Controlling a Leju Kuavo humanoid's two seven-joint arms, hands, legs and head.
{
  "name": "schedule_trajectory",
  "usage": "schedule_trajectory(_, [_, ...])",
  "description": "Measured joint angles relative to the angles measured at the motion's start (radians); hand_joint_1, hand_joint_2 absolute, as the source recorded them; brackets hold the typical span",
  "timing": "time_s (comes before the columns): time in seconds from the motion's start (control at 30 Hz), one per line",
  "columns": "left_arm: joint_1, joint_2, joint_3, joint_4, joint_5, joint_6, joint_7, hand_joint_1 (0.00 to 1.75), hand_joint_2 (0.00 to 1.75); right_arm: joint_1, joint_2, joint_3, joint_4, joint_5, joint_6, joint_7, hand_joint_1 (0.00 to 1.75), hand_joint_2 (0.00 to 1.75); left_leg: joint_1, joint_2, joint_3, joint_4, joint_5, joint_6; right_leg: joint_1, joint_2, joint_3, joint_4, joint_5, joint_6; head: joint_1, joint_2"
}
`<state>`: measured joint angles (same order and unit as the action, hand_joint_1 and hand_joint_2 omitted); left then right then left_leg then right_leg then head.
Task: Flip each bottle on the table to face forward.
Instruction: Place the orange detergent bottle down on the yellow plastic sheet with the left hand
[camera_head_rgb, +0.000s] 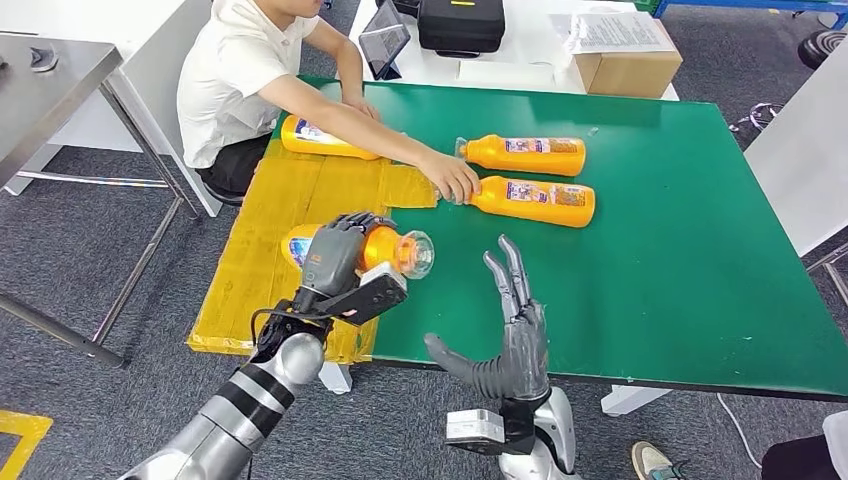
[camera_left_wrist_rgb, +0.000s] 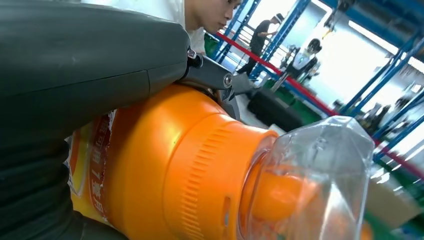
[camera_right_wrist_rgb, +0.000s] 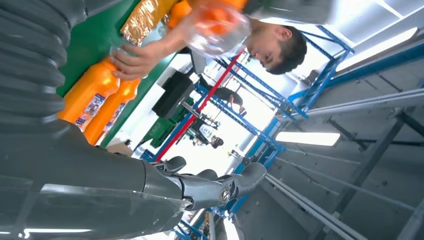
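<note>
My left hand grips an orange bottle with a clear cap, held above the yellow sheet near the table's front left. The left wrist view shows that bottle close up under my hand. My right hand stands open over the table's front edge, fingers spread and pointing up; its fingers hold nothing. Two orange bottles lie side by side mid-table, the far one and the near one. A third lies at the far left.
A person in a white shirt sits at the table's far left corner and holds the near bottle's cap with one hand. A yellow sheet covers the left of the green table. A cardboard box stands behind.
</note>
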<state>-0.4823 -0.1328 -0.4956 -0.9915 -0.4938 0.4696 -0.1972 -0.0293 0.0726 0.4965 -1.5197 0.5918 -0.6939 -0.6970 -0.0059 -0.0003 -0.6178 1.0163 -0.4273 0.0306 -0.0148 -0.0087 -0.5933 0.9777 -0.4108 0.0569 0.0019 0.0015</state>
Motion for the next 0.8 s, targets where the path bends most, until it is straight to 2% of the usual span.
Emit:
schedule_trajectory(0.47, [-0.066, 0.007, -0.017, 0.111, -0.056, -0.025, 0.031, 1.75, 1.75, 0.002, 0.006, -0.017, -0.019, -0.001, 0.0, 0.0, 0.0, 1.75, 0.0, 0.0, 0.0, 0.0, 0.0, 0.0, 0.0, 0.0, 0.0, 0.0, 0.0, 0.0, 0.0, 0.0])
schedule_trajectory(0.53, [-0.079, 0.008, -0.02, 0.128, -0.102, -0.071, 0.068, 1.75, 1.75, 0.002, 0.006, -0.017, -0.02, -0.007, 0.0, 0.0, 0.0, 1.75, 0.0, 0.0, 0.0, 0.0, 0.0, 0.0, 0.0, 0.0, 0.0, 0.0, 0.0, 0.0, 0.0, 0.0])
schedule_trajectory(0.7, [-0.151, 0.011, -0.041, 0.238, -0.245, -0.251, 0.167, 1.75, 1.75, 0.002, 0.006, -0.017, -0.021, -0.026, 0.0, 0.0, 0.0, 1.75, 0.0, 0.0, 0.0, 0.0, 0.0, 0.0, 0.0, 0.0, 0.0, 0.0, 0.0, 0.0, 0.0, 0.0])
schedule_trajectory(0.8, [-0.196, 0.011, -0.047, 0.311, -0.289, -0.299, 0.196, 1.75, 1.75, 0.002, 0.006, -0.017, -0.021, -0.037, 0.0, 0.0, 0.0, 1.75, 0.0, 0.0, 0.0, 0.0, 0.001, -0.001, 0.0, 0.0, 0.0, 0.001, 0.0, 0.0, 0.0, 0.0])
